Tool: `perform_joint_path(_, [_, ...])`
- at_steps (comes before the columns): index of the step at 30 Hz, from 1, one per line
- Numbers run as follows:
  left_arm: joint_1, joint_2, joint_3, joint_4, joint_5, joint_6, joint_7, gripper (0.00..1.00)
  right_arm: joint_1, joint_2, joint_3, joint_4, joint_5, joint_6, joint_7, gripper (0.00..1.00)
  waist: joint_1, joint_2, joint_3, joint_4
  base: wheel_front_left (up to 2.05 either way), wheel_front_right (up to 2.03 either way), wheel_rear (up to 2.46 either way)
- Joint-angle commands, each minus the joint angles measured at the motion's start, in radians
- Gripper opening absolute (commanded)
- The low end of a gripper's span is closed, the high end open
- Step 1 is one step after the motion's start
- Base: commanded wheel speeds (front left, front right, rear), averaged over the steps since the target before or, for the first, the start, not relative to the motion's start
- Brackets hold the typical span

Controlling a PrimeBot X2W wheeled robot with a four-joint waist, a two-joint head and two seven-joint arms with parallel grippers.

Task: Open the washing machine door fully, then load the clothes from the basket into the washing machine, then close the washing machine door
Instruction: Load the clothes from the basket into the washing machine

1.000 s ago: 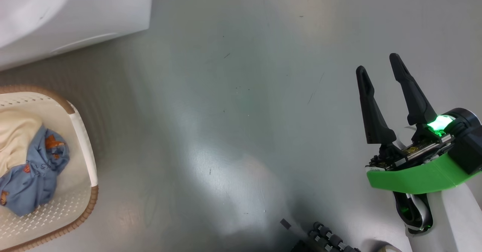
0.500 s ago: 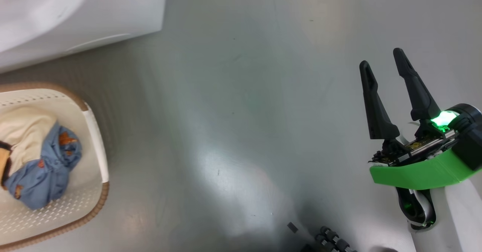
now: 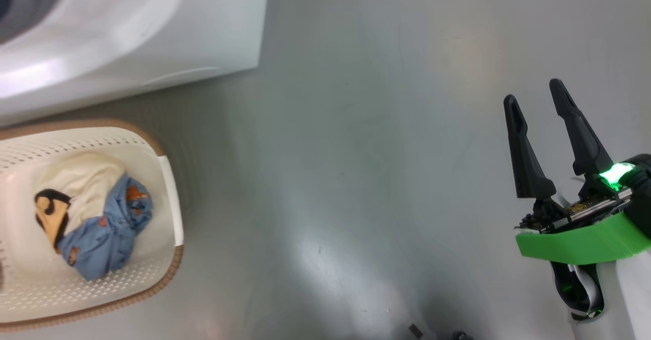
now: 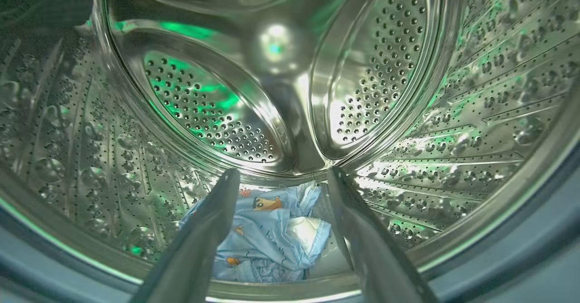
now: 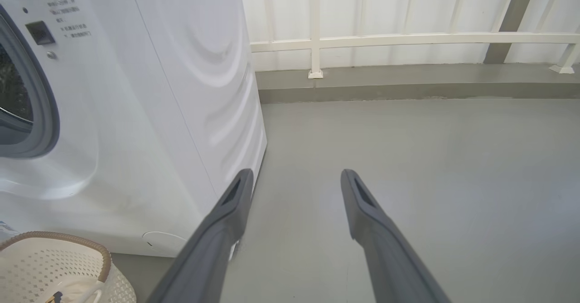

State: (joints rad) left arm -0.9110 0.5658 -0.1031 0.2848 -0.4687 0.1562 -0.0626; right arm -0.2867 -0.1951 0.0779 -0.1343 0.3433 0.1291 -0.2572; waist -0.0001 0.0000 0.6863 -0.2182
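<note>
Head camera has swung left: more of the smooth white washing machine (image 3: 152,35) and perforated, woven-rimmed basket (image 3: 172,271) in frame. Left gripper (image 4: 283,174) spread inside the steel drum (image 4: 272,67) over crumpled bear-print cloth (image 4: 267,244); right gripper (image 3: 534,90) spread, empty. Limp clothes (image 3: 101,238) near the basket's right wall could trail over the drum lip.

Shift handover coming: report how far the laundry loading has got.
Done: one light blue bear-print garment lies in the perforated steel drum. In hand: open left gripper above it; right gripper open, empty. Left: blue-and-cream clothes bundle in the cream perforated basket, then shutting the door.
</note>
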Motion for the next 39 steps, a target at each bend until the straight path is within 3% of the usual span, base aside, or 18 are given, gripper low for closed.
perform_joint_path(1, [0.108, 0.032, 0.045, -0.084, -0.006, 0.026, -0.059, 1.0, 0.052, -0.023, 0.007, -0.026, -0.02, 0.002, -0.005, 1.0, 0.0001, 0.0, -0.06, 0.042, 0.0, 0.0, 0.0])
perform_joint_path(9, [0.39, -0.07, 0.042, -0.229, 0.015, 0.089, -0.178, 1.0, 0.118, -0.044, -0.008, -0.025, -0.035, 0.002, -0.005, 1.0, 0.0001, 0.0, -0.16, 0.1, 0.0, 0.0, 0.0])
perform_joint_path(23, [0.801, -0.237, 0.051, -0.432, 0.093, 0.141, -0.199, 1.0, 0.213, -0.07, -0.006, 0.001, -0.055, 0.002, -0.005, 1.0, 0.0001, 0.0, -0.339, 0.164, 0.0, 0.0, 0.0])
perform_joint_path(28, [0.874, -0.287, 0.044, -0.438, 0.101, 0.125, -0.199, 1.0, 0.245, -0.07, -0.01, 0.015, -0.059, 0.002, -0.005, 1.0, 0.0001, 0.0, -0.401, 0.181, 0.0, 0.0, 0.0])
perform_joint_path(34, [0.947, -0.35, -0.003, -0.375, 0.1, 0.065, -0.199, 1.0, 0.317, -0.067, -0.003, 0.039, -0.072, 0.002, -0.005, 1.0, 0.0001, 0.0, -0.509, 0.209, 0.0, 0.0, 0.0])
perform_joint_path(39, [1.002, -0.365, -0.003, -0.34, 0.114, 0.028, -0.199, 1.0, 0.357, -0.062, 0.016, 0.037, -0.076, 0.002, -0.005, 1.0, 0.0001, 0.0, -0.585, 0.213, 0.0, 0.0, 0.0])
